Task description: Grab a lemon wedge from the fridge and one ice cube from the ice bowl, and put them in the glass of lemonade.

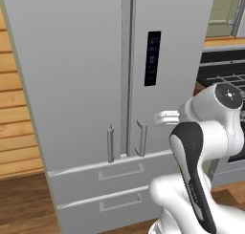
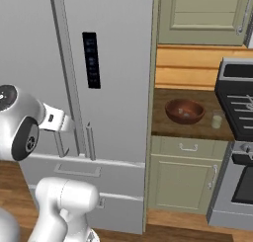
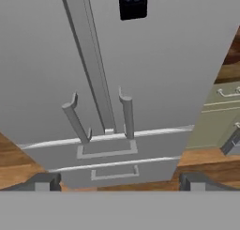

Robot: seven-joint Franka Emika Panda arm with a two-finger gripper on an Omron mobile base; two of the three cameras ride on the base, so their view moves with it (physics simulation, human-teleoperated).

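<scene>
Nearest, low in the hand view, two dark fingertips (image 3: 43, 182) spread wide on the empty hand (image 3: 117, 184), facing the closed fridge (image 1: 72, 61) at centre frame. Best aimed squarely at the right door handle (image 3: 127, 115), closing around the bar, then pulling steadily outward. Ice bowl (image 2: 185, 111) and glass of lemonade (image 2: 216, 120) wait on the counter (image 2: 163, 127), right of frame; lemon wedge presumably behind the doors.

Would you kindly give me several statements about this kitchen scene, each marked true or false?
1. The tall grey French-door fridge has both doors shut. True.
2. The wide reddish-brown wooden bowl sits on the floor. False: it sits on the brown counter right of the fridge.
3. The small pale tumbler stands beside the bowl. True.
4. The hand is clamped on a door handle. False: its fingers are spread, short of the handles.
</scene>
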